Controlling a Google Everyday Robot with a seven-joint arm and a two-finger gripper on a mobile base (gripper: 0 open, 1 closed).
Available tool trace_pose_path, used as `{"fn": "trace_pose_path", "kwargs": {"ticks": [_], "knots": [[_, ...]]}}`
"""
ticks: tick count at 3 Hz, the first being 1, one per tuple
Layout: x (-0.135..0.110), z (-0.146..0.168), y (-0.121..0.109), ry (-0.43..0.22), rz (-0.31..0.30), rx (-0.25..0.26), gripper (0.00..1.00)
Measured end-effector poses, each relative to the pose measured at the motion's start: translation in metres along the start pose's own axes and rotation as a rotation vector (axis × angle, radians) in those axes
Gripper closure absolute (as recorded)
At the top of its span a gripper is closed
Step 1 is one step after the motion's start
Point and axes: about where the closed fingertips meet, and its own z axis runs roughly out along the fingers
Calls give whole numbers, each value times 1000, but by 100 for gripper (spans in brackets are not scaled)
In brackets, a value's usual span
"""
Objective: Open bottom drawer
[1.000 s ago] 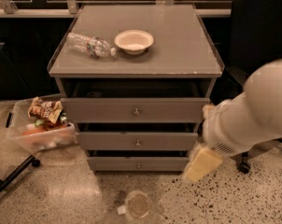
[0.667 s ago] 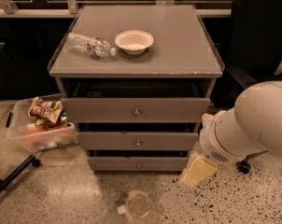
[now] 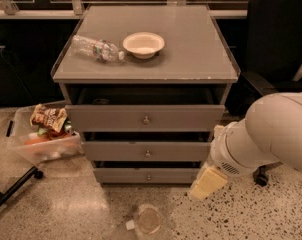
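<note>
Grey three-drawer cabinet (image 3: 71, 91) stands on a speckled floor. On its flat grey surface (image 3: 191, 49) a clear plastic bottle (image 3: 96, 49) lies on its side, and a shallow cream bowl (image 3: 143, 44) sits just beside the bottle's cap end.

The bottom drawer (image 3: 121, 175), the shortest of the three grey fronts, is lowest in the stack. It has a small round metal knob (image 3: 148, 176) at its centre. No tray shows behind the front, so I judge it not yet pulled out.

Change over the last second: the bulky white arm (image 3: 271, 134) has sunk from about the middle drawer's height, and its cream-coloured claw (image 3: 207, 183) has come down and a little leftward. The claw now hangs level with the bottom drawer, just off the front's right end and clear of the knob. Whether it is open or closed cannot be told, and nothing is seen in its hold. The drawers, bottle and bowl have not shifted.

Meaning for the task: this is still the approach. Height looks about right, but the claw has yet to travel left along the front to reach the knob.

Hazards: a clear plastic bin of snack packets (image 3: 41, 139) stands at the cabinet's left, and a round clear lid (image 3: 148, 220) lies on the floor in front of the drawer.
</note>
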Motion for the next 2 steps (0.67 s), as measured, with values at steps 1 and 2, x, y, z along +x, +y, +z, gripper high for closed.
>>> {"fn": "trace_pose_path", "kwargs": {"ticks": [1, 2], "knots": [[11, 62, -3, -26, 13, -44, 0], [16, 147, 0, -105, 27, -99, 0]]}}
